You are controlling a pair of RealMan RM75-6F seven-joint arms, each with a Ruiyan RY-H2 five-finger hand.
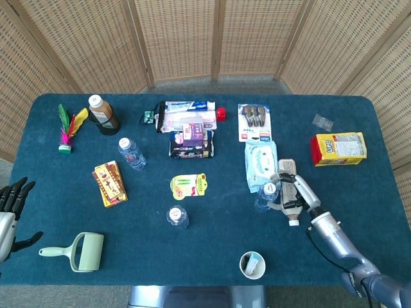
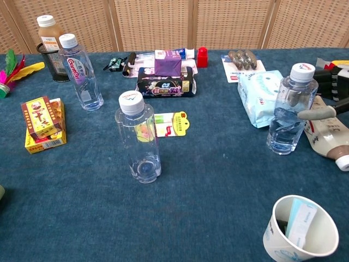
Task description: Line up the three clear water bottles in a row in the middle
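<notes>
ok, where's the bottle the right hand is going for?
Right of centre in both views: the bottle stands just in front of the wet wipes pack, with the right hand at its right side, fingers around it.
</notes>
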